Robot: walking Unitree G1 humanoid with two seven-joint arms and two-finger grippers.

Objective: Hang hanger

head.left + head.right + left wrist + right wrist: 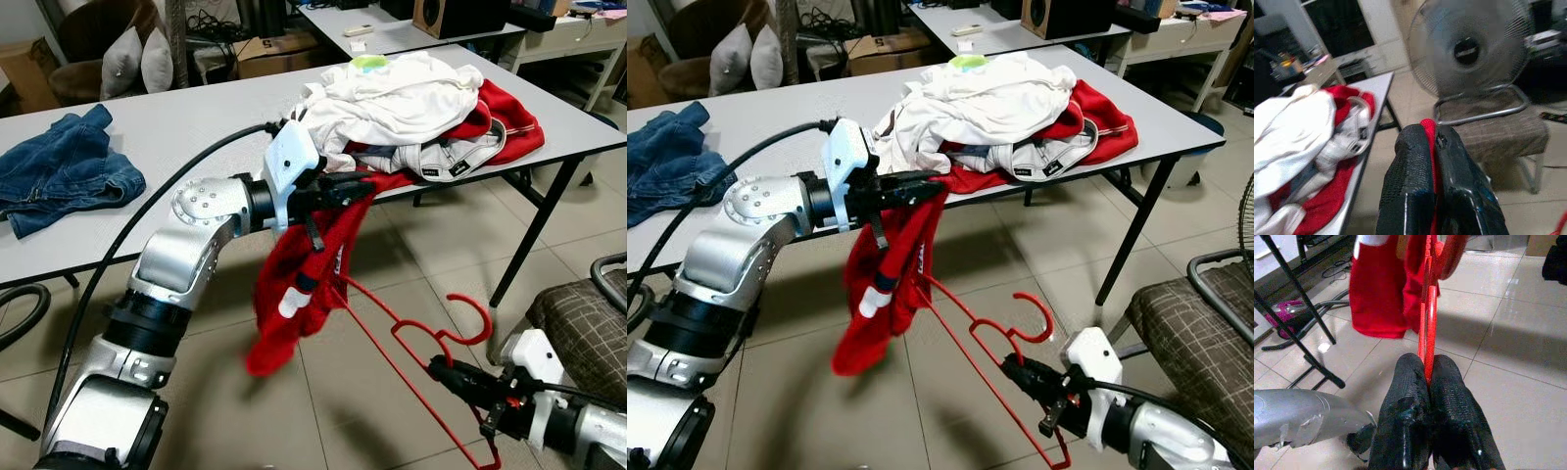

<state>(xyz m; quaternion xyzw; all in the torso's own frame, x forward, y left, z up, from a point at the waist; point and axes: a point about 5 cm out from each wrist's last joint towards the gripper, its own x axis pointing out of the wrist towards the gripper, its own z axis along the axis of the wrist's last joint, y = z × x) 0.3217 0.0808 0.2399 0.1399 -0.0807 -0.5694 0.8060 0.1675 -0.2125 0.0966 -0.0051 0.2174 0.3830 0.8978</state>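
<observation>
Our left gripper (355,188) with fingers clamped on a red garment (294,294) hanging off the table (176,127) edge, our right gripper (446,370) pinched shut on the red hanger (411,338) low above the floor, one arm threaded in the garment, clothes pile (402,98) beyond.

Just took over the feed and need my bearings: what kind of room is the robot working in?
Probably a home living or work room used for sorting laundry. A long grey table holds a pile of clothes and folded jeans, a standing fan sits behind a checked chair, and the floor is tiled.
</observation>
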